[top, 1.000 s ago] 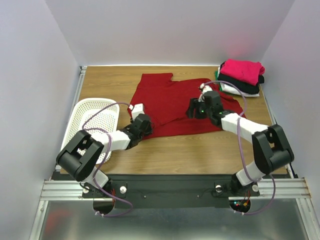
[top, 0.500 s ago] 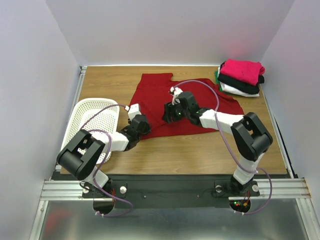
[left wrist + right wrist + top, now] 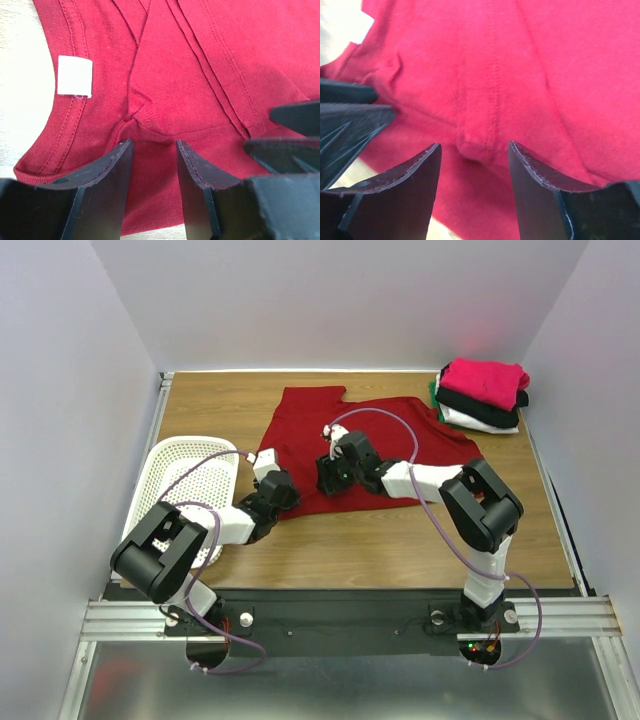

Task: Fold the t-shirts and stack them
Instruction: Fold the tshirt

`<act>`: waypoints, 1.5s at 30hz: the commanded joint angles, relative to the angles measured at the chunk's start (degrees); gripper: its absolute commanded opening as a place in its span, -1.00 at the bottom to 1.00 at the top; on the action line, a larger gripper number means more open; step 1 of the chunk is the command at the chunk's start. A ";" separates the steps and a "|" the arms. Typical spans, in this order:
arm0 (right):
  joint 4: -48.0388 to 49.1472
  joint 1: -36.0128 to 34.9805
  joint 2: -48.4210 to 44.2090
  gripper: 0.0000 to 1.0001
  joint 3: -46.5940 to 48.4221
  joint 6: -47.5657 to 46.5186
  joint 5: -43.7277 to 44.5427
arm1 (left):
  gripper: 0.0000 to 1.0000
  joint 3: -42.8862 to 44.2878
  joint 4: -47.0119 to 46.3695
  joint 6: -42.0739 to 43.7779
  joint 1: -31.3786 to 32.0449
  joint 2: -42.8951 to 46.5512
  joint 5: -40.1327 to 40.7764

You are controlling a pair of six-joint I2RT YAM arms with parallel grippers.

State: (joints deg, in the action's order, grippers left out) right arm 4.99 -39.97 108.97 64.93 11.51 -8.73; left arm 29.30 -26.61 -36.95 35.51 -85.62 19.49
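- Top view: the dark red t-shirt (image 3: 400,430) lies spread across the middle of the wooden worktop (image 3: 420,540), with its near-left part folded over on itself.
- Four folded t-shirts are stacked in the far right corner: the pink t-shirt (image 3: 487,378) on top, then the black t-shirt (image 3: 480,402) and the white t-shirt (image 3: 480,420), with the green t-shirt (image 3: 435,392) peeking out at the left edge of the stack.
- The white basket (image 3: 160,475) sits at the left edge of the worktop, apart from the red cloth.
- Both arms reach onto the red shirt's near-left part. The left claw (image 3: 288,490) is at its near-left edge and the right claw (image 3: 322,480) is just beside it.
- Left wrist view: the left claw is part open over a fold of the dark red t-shirt beside the collar, and the cloth puckers at one fingertip. The white label (image 3: 75,76) lies inside the neckline to the left. The right claw's black fingers (image 3: 295,115) show at the right edge.
- Right wrist view: the right claw's jaws stand apart on either side of a raised ridge of red cloth along a seam. Whether they pinch it cannot be told.
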 commanded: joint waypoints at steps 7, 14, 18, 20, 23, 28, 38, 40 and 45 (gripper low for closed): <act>-1.21 -2.22 3.88 -0.05 4.86 -2.72 7.94 | 0.03 -1.61 0.95 0.47 -0.53 1.25 0.38; -2.01 -2.66 4.24 -0.71 5.65 -2.81 9.79 | 0.03 -1.70 0.68 0.56 -0.79 0.55 0.03; -2.18 -2.66 4.15 -0.98 6.00 -2.54 10.48 | 0.03 -1.97 0.51 0.65 -0.88 0.46 -0.15; -2.27 -2.66 3.71 -0.99 6.18 -2.02 12.94 | 0.03 -2.14 0.51 0.74 -0.97 0.72 -0.15; -2.18 -2.66 2.92 -0.99 6.88 -2.10 16.02 | 0.03 -2.23 0.51 0.83 -1.05 0.72 -0.32; -2.80 -2.40 3.09 -0.99 9.33 -2.45 19.80 | 0.03 -2.58 0.42 1.09 -1.32 0.63 -0.50; -4.73 0.50 5.29 -0.96 11.71 -1.23 26.22 | 0.03 -3.02 0.24 1.35 -1.49 0.28 -1.47; -4.82 1.55 5.81 -0.91 12.24 -0.79 27.88 | 0.03 -3.11 0.16 1.35 -1.49 0.37 -1.64; -4.82 3.66 7.40 -0.75 14.26 1.23 34.30 | 0.03 -2.93 -0.02 1.35 -1.49 -0.24 -2.08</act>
State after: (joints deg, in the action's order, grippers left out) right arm -0.19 -37.93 115.44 75.53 10.76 18.50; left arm 27.75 -29.63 -36.47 34.39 -85.52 17.76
